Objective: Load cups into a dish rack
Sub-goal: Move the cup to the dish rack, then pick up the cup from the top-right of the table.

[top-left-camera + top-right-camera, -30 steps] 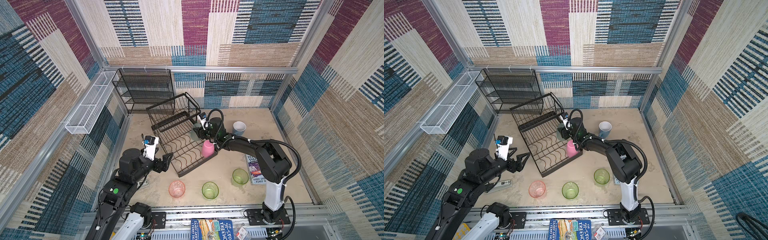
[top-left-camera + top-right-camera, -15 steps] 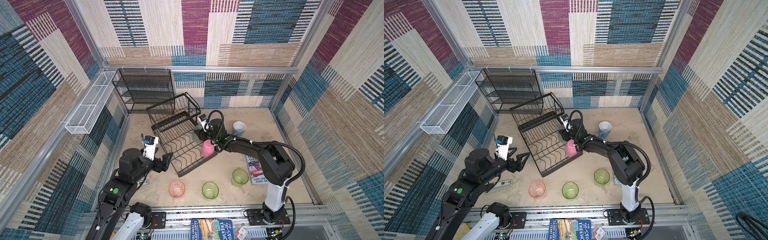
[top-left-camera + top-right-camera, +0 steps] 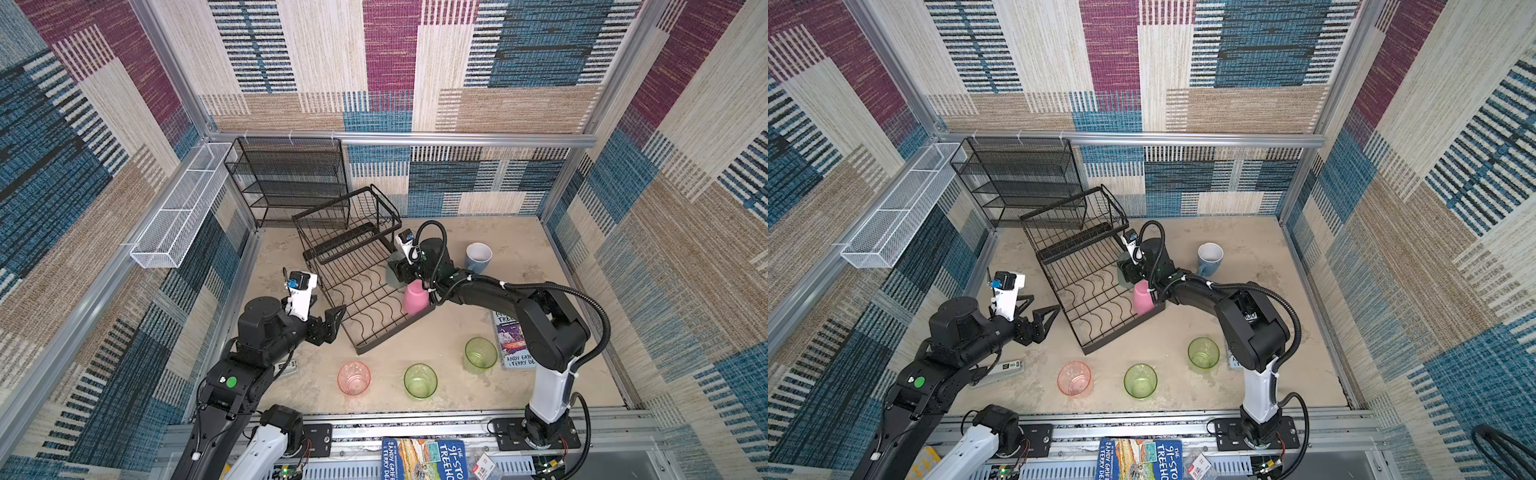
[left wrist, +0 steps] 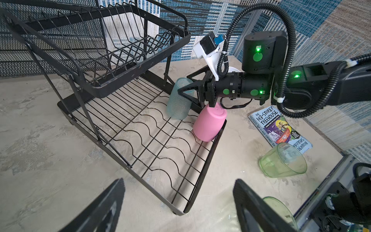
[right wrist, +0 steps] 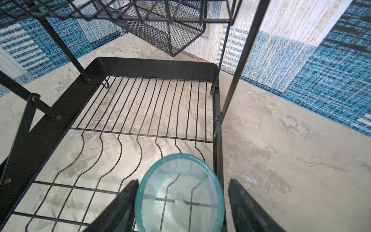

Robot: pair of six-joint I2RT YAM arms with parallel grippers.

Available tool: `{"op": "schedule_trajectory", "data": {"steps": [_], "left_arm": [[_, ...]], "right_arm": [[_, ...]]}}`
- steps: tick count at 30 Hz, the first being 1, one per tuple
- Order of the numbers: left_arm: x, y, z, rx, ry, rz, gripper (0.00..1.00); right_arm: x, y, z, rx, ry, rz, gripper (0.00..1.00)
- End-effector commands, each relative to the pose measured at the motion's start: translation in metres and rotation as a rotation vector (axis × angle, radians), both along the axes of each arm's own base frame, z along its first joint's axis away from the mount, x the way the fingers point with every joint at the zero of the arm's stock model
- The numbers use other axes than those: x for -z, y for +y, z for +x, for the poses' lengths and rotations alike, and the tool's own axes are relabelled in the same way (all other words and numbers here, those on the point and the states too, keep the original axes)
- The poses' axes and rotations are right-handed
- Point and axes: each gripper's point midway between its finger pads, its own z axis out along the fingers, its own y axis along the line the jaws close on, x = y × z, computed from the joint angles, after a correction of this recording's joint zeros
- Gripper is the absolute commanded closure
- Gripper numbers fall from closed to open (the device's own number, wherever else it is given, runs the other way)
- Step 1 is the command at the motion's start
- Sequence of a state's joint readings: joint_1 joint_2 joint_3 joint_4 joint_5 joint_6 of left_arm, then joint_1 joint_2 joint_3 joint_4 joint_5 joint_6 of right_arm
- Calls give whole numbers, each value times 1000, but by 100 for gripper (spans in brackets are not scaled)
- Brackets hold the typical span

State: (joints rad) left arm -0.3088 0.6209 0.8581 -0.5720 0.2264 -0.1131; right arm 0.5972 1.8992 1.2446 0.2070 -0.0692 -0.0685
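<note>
Rack (image 4: 140,67) holds pink cup (image 4: 209,124) and teal cup (image 4: 177,104); four wait outside; right gripper (image 5: 183,180) straddles teal, jaws apart; left gripper (image 4: 179,181) agape

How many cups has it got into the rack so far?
Done: the opaque pink cup sits in the dish rack. In hand: the frosted teal cup stands in its lower tray, the right gripper open around it. Left: the blue mug, two green cups and the clear pink cup wait on the table; the left gripper is open and empty.
</note>
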Motion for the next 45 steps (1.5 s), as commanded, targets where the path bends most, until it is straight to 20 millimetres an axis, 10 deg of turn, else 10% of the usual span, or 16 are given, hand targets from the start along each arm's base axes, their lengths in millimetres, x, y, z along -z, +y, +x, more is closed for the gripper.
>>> {"op": "schedule_trajectory", "data": {"steps": [1, 19, 35, 45], "left_arm": [[-6, -3, 1, 12, -25, -16, 12], [-7, -2, 0, 9, -32, -14, 10], [-4, -4, 2, 16, -17, -15, 10], [4, -5, 4, 15, 10, -10, 10]], "right_arm": [[-7, 1, 0, 0, -7, 5, 21], [-67, -24, -31, 51, -51, 123, 7], [-58, -233, -16, 788, 268, 207, 26], [-12, -285, -11, 996, 497, 213, 40]]}}
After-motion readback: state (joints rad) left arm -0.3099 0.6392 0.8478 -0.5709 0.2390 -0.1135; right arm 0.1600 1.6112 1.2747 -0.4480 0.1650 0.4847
